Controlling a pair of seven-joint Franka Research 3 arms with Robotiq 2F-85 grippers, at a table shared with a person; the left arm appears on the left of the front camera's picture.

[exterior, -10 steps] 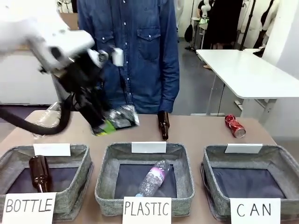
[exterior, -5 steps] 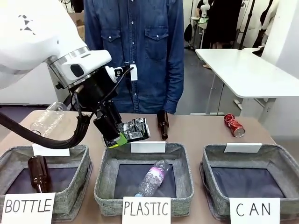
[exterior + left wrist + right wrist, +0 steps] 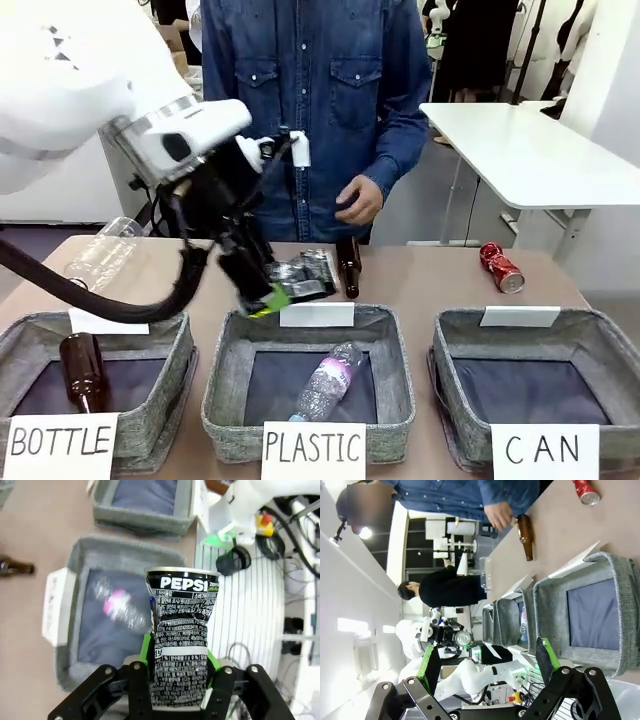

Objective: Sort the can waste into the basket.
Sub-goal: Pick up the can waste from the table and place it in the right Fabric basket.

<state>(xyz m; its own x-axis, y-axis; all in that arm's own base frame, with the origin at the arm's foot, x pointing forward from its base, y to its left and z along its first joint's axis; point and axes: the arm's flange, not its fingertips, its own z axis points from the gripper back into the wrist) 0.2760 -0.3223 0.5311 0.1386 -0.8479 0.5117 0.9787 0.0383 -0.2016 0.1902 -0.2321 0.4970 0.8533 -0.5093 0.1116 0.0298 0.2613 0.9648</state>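
My left gripper is shut on a crushed silver and black can, held in the air over the far rim of the PLASTIC basket. In the left wrist view the can stands between the green pads of the gripper. A shiny red can lies on the table at the far right, behind the basket signed CAN, which holds nothing. In the right wrist view my right gripper is open and holds nothing, well short of the CAN basket and the red can.
The BOTTLE basket holds a brown bottle. A clear bottle lies in the PLASTIC basket. Another brown bottle lies mid-table and a clear plastic bottle lies far left. The person's hand hangs above the far edge.
My left gripper has carried the silver and black can to the right, over the PLASTIC basket's far rim. The person's hand has come forward into view.
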